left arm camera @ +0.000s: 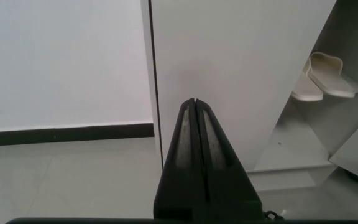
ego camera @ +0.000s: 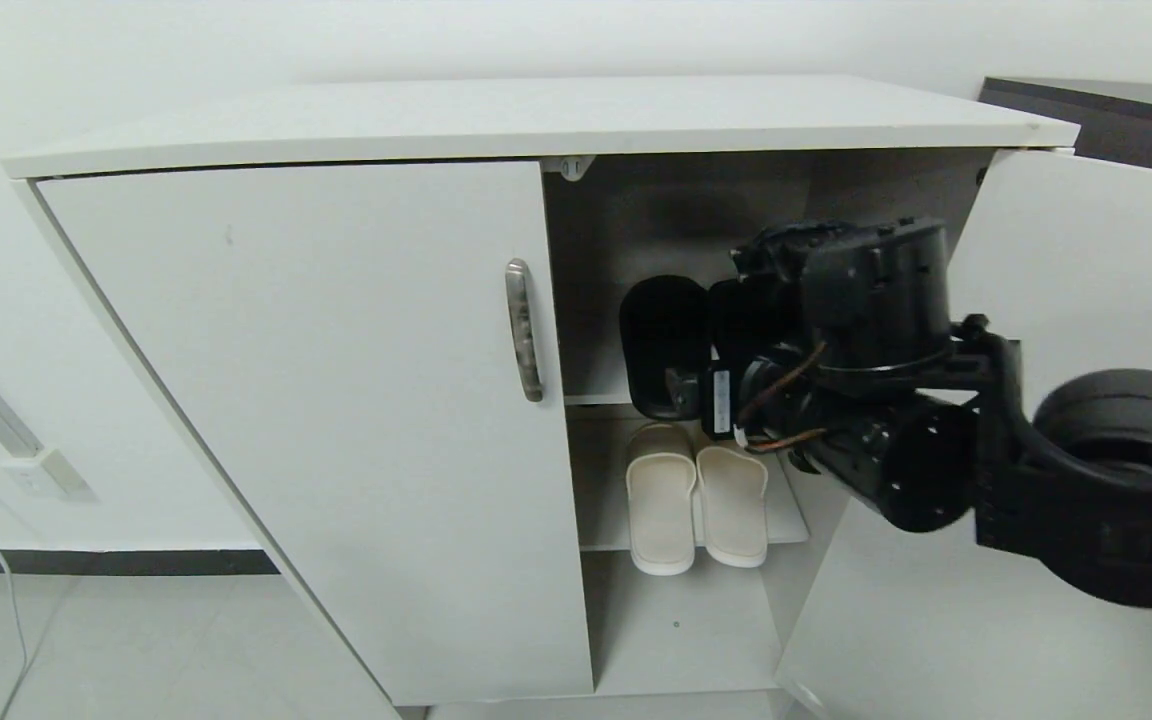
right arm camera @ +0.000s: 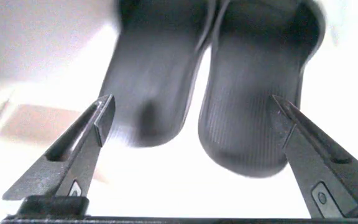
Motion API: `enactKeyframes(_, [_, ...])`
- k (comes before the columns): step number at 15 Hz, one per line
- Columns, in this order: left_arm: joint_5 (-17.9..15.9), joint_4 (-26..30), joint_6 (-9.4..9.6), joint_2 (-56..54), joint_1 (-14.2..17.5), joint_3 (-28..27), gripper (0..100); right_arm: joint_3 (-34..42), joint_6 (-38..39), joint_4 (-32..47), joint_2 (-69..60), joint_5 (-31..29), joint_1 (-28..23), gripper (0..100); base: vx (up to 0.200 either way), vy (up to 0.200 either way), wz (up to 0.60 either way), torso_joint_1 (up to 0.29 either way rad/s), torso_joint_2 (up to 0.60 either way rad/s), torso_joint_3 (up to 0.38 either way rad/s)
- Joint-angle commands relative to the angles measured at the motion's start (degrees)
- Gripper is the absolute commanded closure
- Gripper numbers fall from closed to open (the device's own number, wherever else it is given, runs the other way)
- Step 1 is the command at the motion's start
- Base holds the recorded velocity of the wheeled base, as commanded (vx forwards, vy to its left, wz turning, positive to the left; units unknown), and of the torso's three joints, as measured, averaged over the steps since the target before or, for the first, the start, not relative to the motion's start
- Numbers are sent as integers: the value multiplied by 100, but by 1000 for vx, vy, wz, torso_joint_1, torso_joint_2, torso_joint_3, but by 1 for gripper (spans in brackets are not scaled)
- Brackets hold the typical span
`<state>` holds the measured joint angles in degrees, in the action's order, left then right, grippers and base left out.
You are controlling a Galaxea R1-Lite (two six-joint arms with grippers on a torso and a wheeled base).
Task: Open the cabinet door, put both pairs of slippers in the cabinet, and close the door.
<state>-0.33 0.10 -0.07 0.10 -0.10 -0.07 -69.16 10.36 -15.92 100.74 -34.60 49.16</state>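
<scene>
Slippers [right arm camera: 247, 87], black, just beyond right claw [right arm camera: 192, 101]

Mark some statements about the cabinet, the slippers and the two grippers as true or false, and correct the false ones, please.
1. The right door of the cabinet stands open. True.
2. The white slippers lie on the floor outside the cabinet. False: they lie side by side on a shelf inside it.
3. The right gripper is open, with the black slippers just ahead of it. True.
4. The left gripper is open. False: its fingers are shut together, holding nothing.
5. The left door is open. False: it is closed.
</scene>
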Motion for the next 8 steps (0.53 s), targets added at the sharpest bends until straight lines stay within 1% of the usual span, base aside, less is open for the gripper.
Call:
enactKeyframes(1, [-2, -1, -1, -1, 1, -1, 100, 1124, -8, -456, -890, 463, 234, 0, 0, 0, 0, 0, 0, 0])
enactKeyframes(2, [-2, -1, -1, -1, 1, -1, 100, 1212, -8, -526, -925, 515, 243, 0, 0, 0, 0, 0, 0, 0])
enactKeyframes(3, [-2, -1, -1, -1, 1, -1, 100, 1792, -25, -1071, -1057, 911, 243, 0, 0, 0, 0, 0, 0, 0])
enactKeyframes(4, [-11, -1, -1, -1, 1, -1, 100, 2020, -113, -1343, -1039, 1016, 243, 0, 0, 0, 0, 0, 0, 0])
enactKeyframes(6, [-11, -1, 7, -1, 1, -1, 100, 2205, -447, -1713, -1004, 1043, 243, 0, 0, 0, 0, 0, 0, 0])
enactKeyframes(8, [-11, -1, 7, -1, 1, -1, 100, 2284, -474, -1853, -986, 1034, 313, 0, 0, 0, 0, 0, 0, 0])
